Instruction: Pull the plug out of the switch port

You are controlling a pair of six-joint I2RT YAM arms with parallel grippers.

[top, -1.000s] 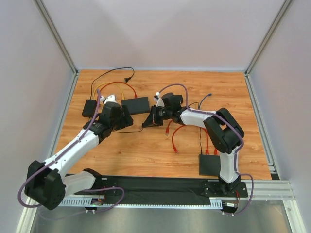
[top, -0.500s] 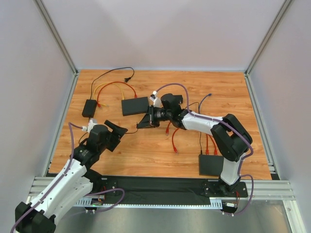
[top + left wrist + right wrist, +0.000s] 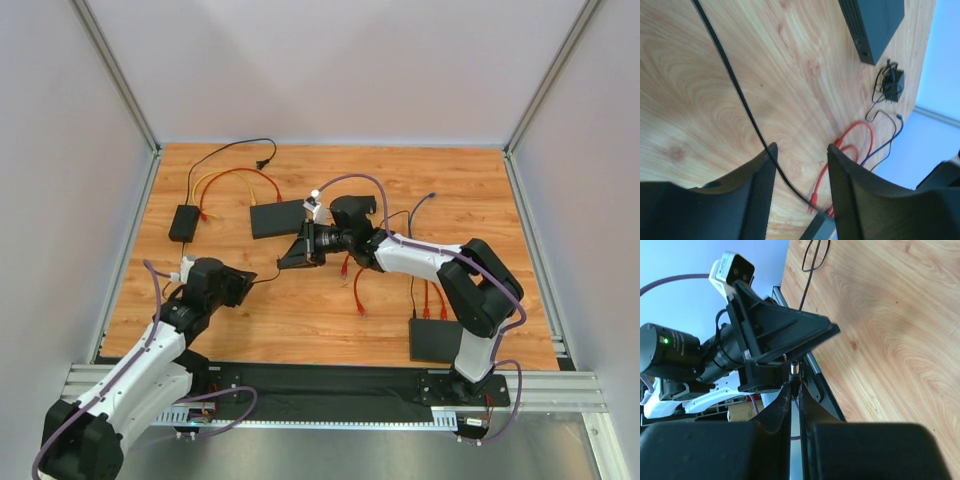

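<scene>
The black switch (image 3: 278, 217) lies flat at the back left of the wooden table, and its port side (image 3: 860, 42) shows in the left wrist view. My right gripper (image 3: 290, 260) hovers just in front of it, apart from it. That gripper (image 3: 795, 387) is shut on a small black barrel plug (image 3: 794, 371) whose silver tip sticks out past the fingers. The plug's thin black cable (image 3: 735, 85) trails left over the table. My left gripper (image 3: 240, 283) is drawn back near the left front. Its fingers (image 3: 765, 170) stand a little apart, holding nothing, with the cable running above the table between them.
A smaller black box (image 3: 183, 222) with orange and red cables (image 3: 240, 178) sits left of the switch. Loose red cables (image 3: 357, 285) and a blue one (image 3: 420, 205) lie mid-table. Another black box (image 3: 433, 340) rests near the right arm's base. A black adapter (image 3: 890, 85) lies beyond the switch.
The left arm has drawn back from beside the switch toward its base, and its jaws have narrowed. The right gripper has shifted slightly left and nearer, still holding the plug.
</scene>
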